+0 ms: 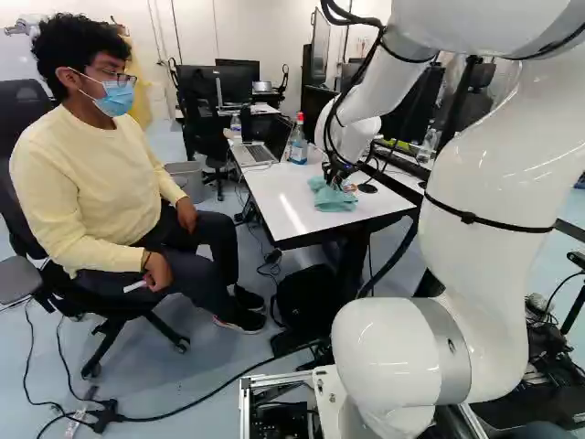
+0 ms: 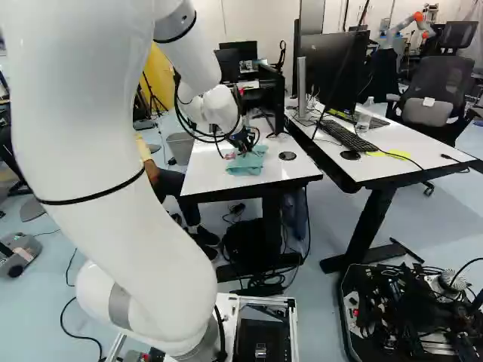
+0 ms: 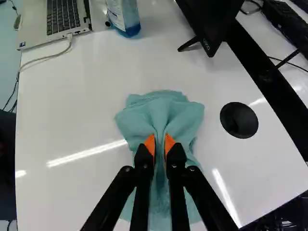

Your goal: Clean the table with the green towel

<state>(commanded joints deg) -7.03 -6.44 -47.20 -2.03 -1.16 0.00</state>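
Note:
My gripper (image 1: pixel 340 181) is low over the near part of the white table (image 1: pixel 283 203), right at the green towel (image 1: pixel 335 199). In the wrist view the gripper (image 3: pixel 160 142) is shut on the towel (image 3: pixel 163 107), a fold of cloth pinched up between its orange pads. The cloth lies bunched on the tabletop, spreading ahead of the fingers and back beneath them. From the right base view, the towel (image 2: pixel 247 163) rests near the table's front edge.
A laptop (image 3: pixel 62 19), a blue spray bottle (image 3: pixel 123 17) and a monitor (image 3: pixel 210 21) stand ahead of the towel. A round black cable cover (image 3: pixel 238 120) lies beside it. A seated person is left of the table. Another robot (image 2: pixel 407 24) stands far back.

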